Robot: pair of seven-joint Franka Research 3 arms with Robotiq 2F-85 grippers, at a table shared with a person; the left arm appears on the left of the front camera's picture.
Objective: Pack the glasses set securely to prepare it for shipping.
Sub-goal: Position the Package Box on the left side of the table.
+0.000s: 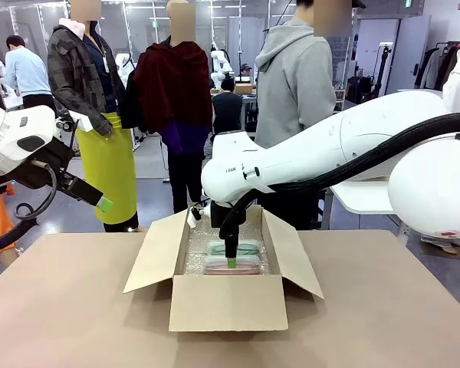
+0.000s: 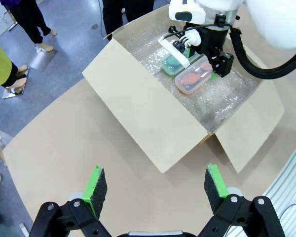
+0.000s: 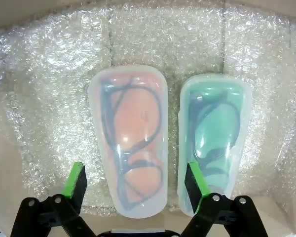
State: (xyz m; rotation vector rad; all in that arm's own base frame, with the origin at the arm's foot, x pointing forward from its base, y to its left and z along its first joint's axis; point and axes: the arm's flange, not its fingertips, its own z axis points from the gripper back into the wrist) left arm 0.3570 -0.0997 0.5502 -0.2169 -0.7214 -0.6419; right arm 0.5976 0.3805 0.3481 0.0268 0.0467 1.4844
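Two flat, rounded-rectangular cases of translucent plastic are lying side by side on crinkly bubble wrap (image 3: 49,89) that is lining the open brown cardboard box (image 1: 226,303). The pink-white case (image 3: 130,143) is sitting nearer, with the mint green case (image 3: 214,143) just beyond it, and each is showing a dark glasses outline. The right gripper (image 3: 135,173) is hanging inside the box, jaws spread wide, straddling the pink-white case and gripping nothing. The left gripper (image 2: 155,181) is hovering well left of the box above the matte tan table (image 2: 64,148), equally wide and empty.

Glossy plastic cases (image 3: 133,143), matt cardboard box (image 1: 226,303)
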